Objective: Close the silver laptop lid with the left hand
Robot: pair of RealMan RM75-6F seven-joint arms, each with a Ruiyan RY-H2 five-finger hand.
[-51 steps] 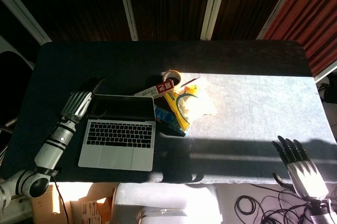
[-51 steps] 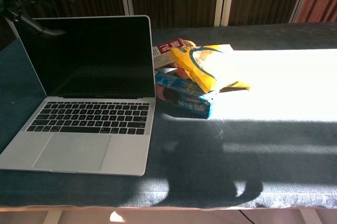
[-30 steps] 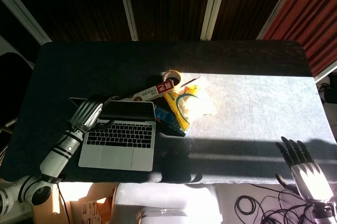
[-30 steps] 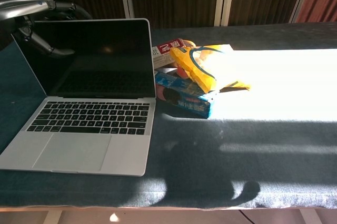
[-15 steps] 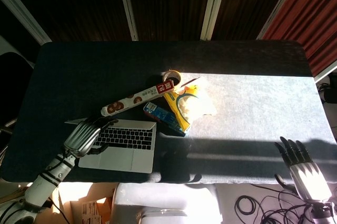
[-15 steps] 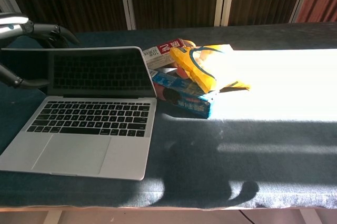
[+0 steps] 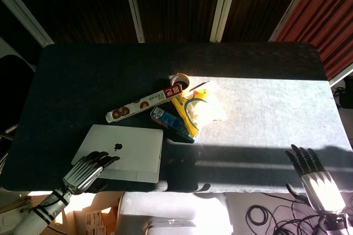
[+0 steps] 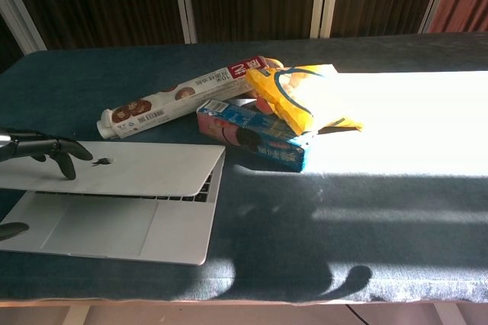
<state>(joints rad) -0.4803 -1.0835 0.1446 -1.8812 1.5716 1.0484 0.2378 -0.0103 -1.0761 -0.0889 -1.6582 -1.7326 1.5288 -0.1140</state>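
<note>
The silver laptop (image 7: 124, 151) (image 8: 145, 172) lies at the table's front left, its lid nearly down; in the chest view a narrow wedge of keyboard still shows at the right side. My left hand (image 7: 86, 171) (image 8: 42, 148) lies over the lid's front left part, fingers stretched forward and resting on top of it, holding nothing. My right hand (image 7: 315, 177) hovers at the table's front right edge, fingers spread, empty. It does not show in the chest view.
Behind the laptop lies a long biscuit tube (image 7: 144, 102) (image 8: 179, 98). Right of it sit a blue packet (image 7: 172, 124) (image 8: 255, 135), a yellow snack bag (image 7: 199, 108) (image 8: 303, 101) and a tape roll (image 7: 180, 80). Sunlight covers the table's right half.
The lid has swung from upright down to nearly flat under my left hand, which moved back toward me and down with it. The biscuit tube behind is now uncovered. The right hand barely moved.
</note>
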